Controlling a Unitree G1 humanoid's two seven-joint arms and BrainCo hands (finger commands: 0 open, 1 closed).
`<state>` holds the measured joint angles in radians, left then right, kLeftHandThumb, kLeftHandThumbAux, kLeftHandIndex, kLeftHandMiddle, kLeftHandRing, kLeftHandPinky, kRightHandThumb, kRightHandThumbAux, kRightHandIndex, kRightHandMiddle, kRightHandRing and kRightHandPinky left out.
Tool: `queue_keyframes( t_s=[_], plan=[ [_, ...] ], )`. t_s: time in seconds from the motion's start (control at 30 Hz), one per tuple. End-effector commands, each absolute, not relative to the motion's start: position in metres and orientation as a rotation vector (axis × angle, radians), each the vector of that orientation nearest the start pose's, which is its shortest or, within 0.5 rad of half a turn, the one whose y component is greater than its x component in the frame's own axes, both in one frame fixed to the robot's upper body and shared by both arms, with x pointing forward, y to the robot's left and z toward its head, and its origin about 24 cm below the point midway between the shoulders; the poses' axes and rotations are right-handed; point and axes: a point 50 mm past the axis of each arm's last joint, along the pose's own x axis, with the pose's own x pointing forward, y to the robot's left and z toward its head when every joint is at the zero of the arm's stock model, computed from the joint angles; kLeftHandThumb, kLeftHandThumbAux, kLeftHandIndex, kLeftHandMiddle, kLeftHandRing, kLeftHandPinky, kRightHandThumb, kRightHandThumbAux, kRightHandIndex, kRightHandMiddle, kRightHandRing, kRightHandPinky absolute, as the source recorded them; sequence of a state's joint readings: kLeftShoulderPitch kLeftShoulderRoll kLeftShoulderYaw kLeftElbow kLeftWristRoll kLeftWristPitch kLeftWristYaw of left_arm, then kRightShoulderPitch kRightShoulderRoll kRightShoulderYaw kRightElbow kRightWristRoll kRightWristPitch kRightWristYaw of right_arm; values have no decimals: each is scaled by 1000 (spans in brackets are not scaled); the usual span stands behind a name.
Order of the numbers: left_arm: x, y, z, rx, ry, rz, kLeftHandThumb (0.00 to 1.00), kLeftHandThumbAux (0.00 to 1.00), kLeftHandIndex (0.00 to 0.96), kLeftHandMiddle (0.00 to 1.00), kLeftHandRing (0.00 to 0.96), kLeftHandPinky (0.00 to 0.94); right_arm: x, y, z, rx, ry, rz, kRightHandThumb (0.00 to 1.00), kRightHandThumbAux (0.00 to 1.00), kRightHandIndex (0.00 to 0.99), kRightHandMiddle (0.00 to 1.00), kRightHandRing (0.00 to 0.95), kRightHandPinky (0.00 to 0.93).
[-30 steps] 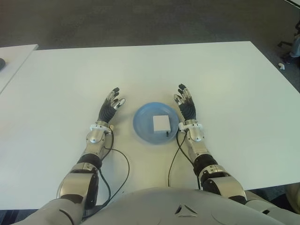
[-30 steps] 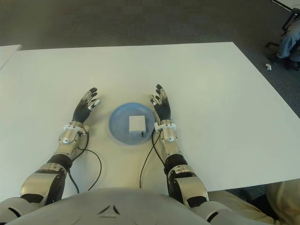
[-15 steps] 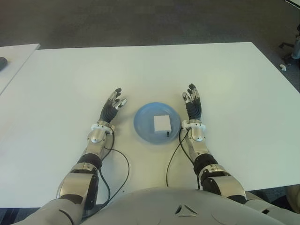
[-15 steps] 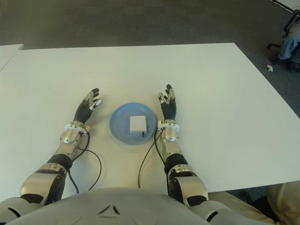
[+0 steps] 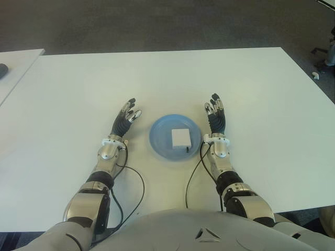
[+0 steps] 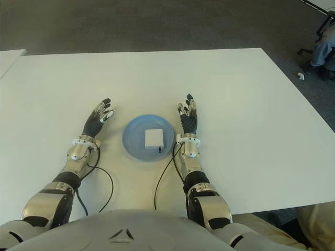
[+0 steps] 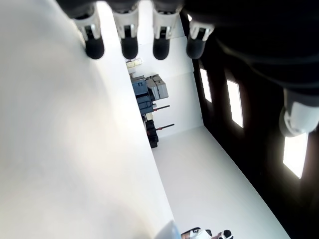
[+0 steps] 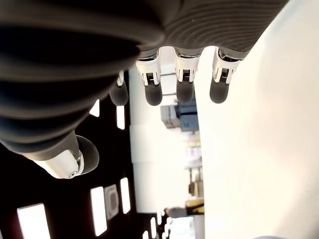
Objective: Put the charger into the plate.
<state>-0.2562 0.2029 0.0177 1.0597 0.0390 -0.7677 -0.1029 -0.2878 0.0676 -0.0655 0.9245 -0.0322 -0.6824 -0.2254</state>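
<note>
- The charger [image 5: 180, 137], a white square block, lies flat in the middle of the blue plate [image 5: 160, 141], already inside it.
- The plate sits on the white table [image 5: 157, 78], in front of my torso, between my two hands.
- My right hand [image 5: 216, 121] is just beside the plate's right rim, apart from it, palm turned inward, fingers stretched forward and loosely spread, holding nothing.
- In the right wrist view my fingers [image 8: 185, 79] hang straight with gaps between them and the thumb [image 8: 70, 158] stands off to the side; nothing between them.
- My left hand [image 5: 125, 120] is near the plate's left side, a bit farther off than the right one, fingers extended and loose, empty.
- The left wrist view shows four fingertips [image 7: 128, 42] in a row, uncurled, gripping nothing.
- Black cables [image 5: 192, 178] run from both wrists back toward my body over the table.
- A second white table edge [image 5: 15, 65] shows at far left, with a dark object [image 5: 2, 69] on it; can't tell what it is.
- Grey carpet floor [image 5: 157, 23] lies beyond the table.
</note>
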Motion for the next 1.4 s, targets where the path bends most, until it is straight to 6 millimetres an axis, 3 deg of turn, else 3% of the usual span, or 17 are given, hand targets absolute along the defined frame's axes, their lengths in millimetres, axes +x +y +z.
queue_keyframes(
  t_s=[0.03,1.4],
  plan=[
    [192,182,-104,171,405,-162,49,366,0,0,0,0,167,-147,-123,32,527,-280,109,512,0,0,0,0],
    [191,165,-100,20,322,17,37,497,0,0,0,0,174,-158,-121,14,524,-240,105,510,0,0,0,0]
  ],
)
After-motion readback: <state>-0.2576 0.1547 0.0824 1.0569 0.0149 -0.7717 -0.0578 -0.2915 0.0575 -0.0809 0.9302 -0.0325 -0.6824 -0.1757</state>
